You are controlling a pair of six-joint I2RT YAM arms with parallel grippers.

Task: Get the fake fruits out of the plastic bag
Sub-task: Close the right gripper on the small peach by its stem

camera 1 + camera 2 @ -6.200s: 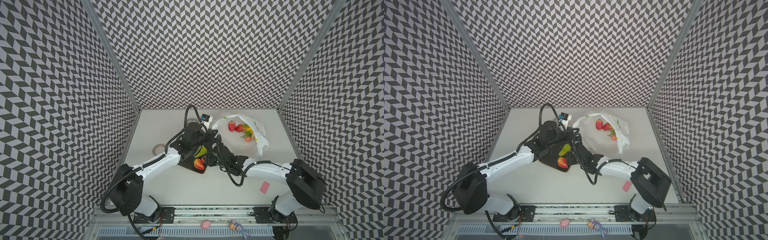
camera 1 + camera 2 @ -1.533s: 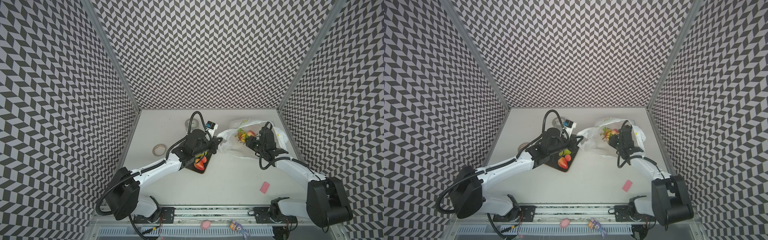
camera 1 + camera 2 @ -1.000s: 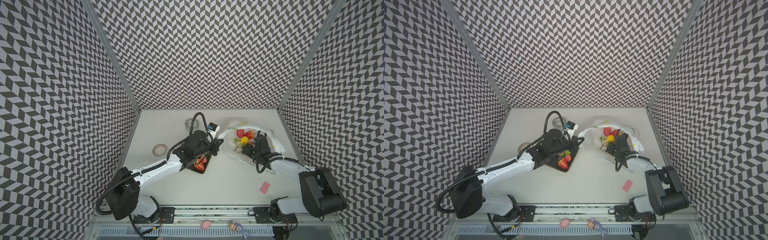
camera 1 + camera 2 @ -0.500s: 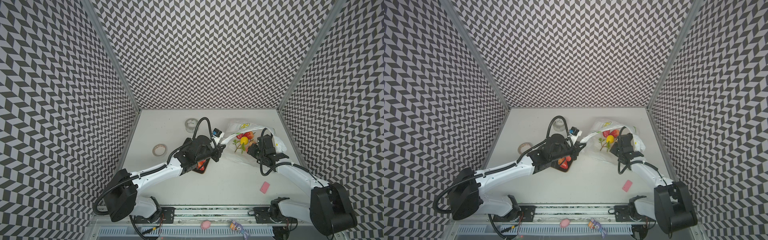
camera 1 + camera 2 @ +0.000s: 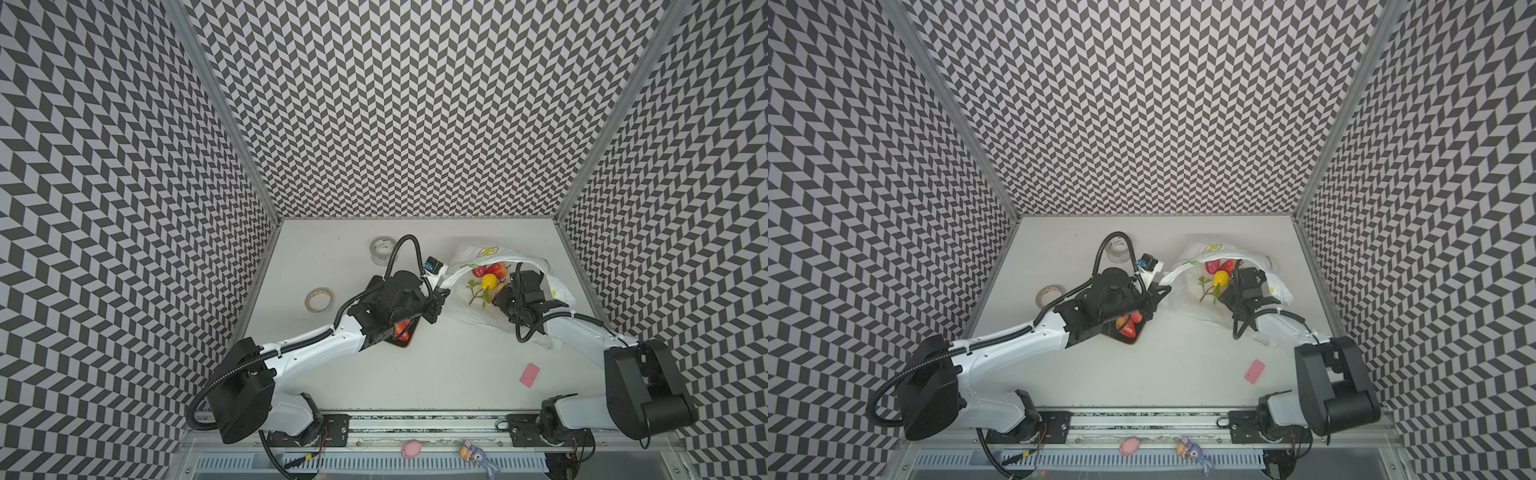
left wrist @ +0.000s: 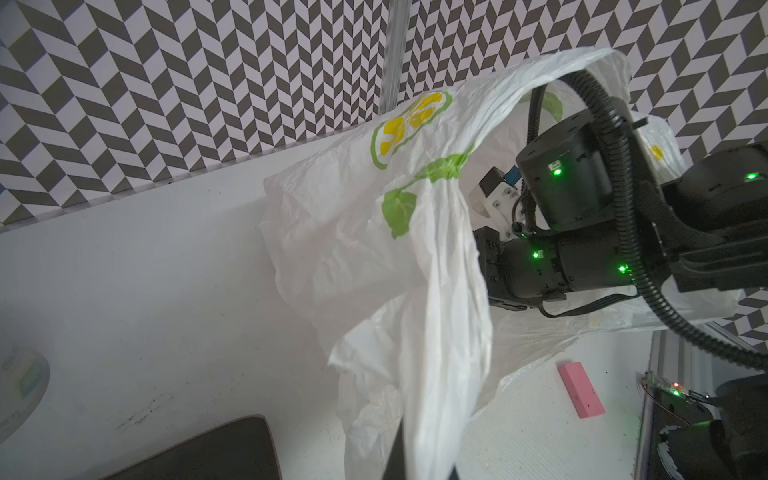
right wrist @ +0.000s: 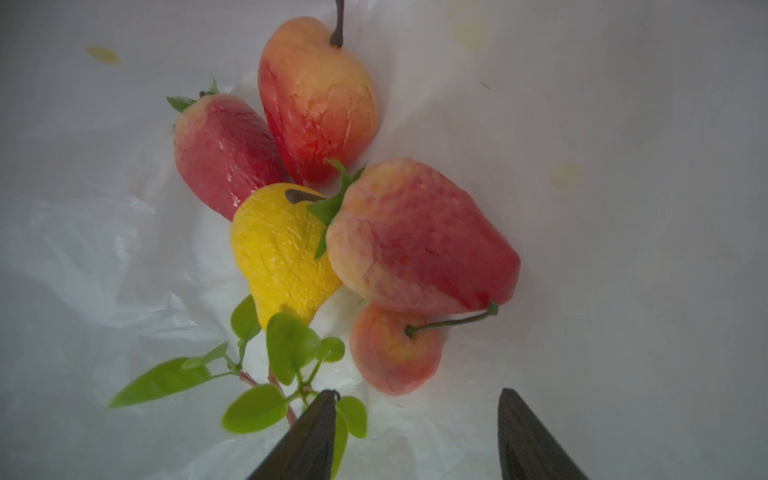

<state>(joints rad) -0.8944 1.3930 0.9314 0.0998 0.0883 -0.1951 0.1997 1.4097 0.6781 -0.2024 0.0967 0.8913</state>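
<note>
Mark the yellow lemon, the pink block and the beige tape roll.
yellow lemon (image 7: 282, 253), right wrist view, middle of its yellow body.
pink block (image 5: 530, 375), in a top view, centre of its top face.
beige tape roll (image 5: 319, 310), in a top view, near side of its ring.

black tray largely under left arm, right pincer cut off

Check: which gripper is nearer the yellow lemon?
Right. The right gripper is open inside the plastic bag, fingertips at the leafy sprig of the lemon; the left gripper is shut on the bag's rim, outside, farther off.
</note>
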